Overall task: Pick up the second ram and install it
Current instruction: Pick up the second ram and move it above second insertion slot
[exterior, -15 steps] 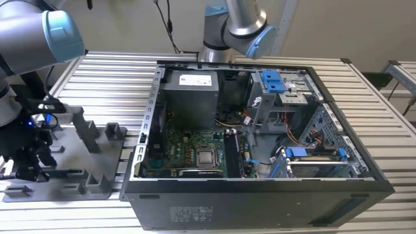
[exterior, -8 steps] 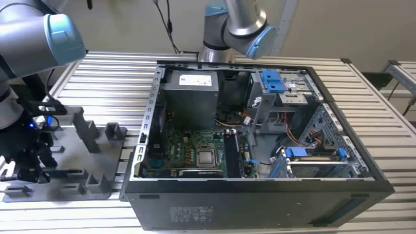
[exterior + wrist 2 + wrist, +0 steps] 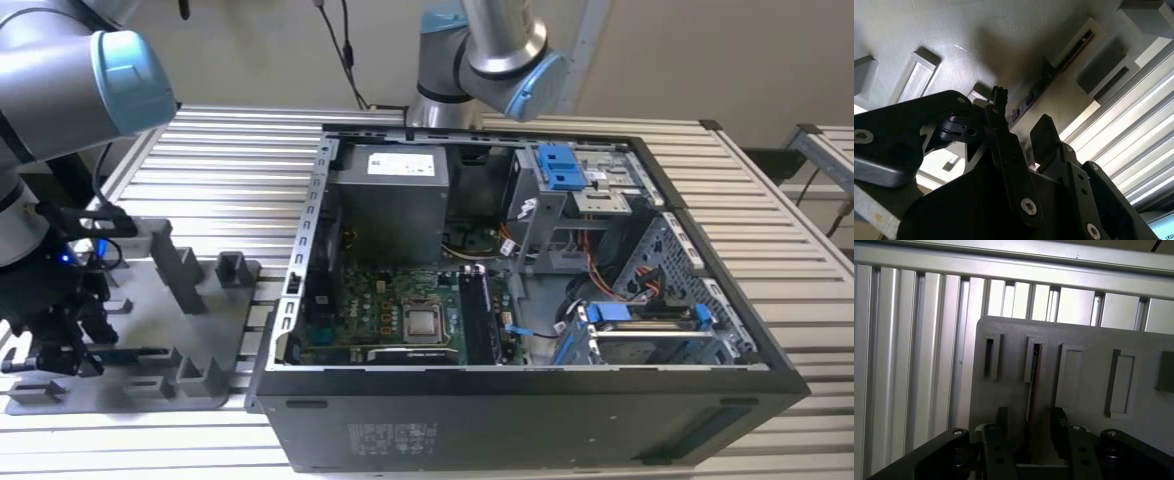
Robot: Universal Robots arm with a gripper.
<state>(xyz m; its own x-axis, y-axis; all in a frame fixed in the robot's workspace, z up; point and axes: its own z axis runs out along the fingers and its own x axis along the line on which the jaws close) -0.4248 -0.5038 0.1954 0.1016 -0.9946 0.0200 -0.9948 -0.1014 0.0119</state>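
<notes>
The second ram (image 3: 1030, 382) stands on edge in a slot of the grey fixture plate (image 3: 1089, 340), seen as a thin dark strip. In the second wrist view the ram (image 3: 1054, 70) runs along its slot on the plate (image 3: 954, 30). My gripper (image 3: 1030, 426) hangs just over it, open, one finger on each side with a gap to the stick. Both black fingers (image 3: 999, 112) reach toward the strip's near end, with the gripper (image 3: 1021, 125) low above the plate. In the exterior view the gripper (image 3: 56, 345) is at the left, over the fixture plate (image 3: 147, 385).
An open computer case (image 3: 534, 420) fills the exterior view's right, with the motherboard (image 3: 387, 300), a silver processor (image 3: 424, 322) and memory slots (image 3: 477, 315) inside. A second arm (image 3: 481, 50) stands behind the case. Upright pegs (image 3: 174, 265) rise from the plate. Ribbed aluminium table (image 3: 227, 170) lies underneath.
</notes>
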